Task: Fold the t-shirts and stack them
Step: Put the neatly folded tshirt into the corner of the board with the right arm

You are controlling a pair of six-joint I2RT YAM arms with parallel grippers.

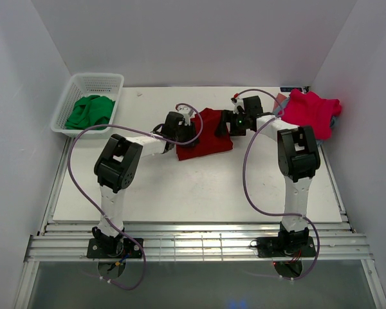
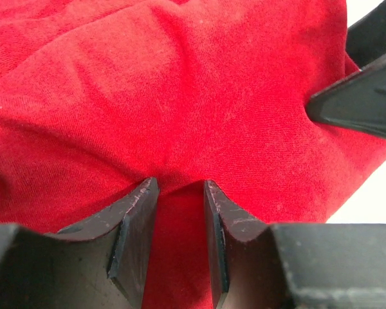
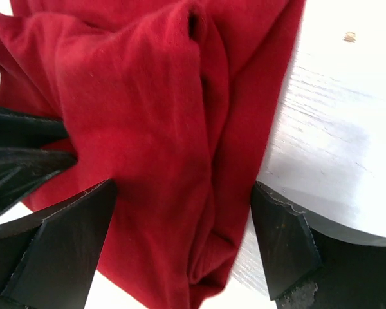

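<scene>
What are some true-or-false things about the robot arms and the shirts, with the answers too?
1. The white basket has green cloth in it. True.
2. The dark red t-shirt is inside the basket. False: it lies on the table, between the two arms.
3. The left gripper is part open over the dark red t-shirt. True.
4. The right gripper is squeezed tight shut. False: its jaws stand wide open, with the shirt's folded edge between them.
5. The pink-red t-shirt sits at the far right corner of the table. True.
</scene>
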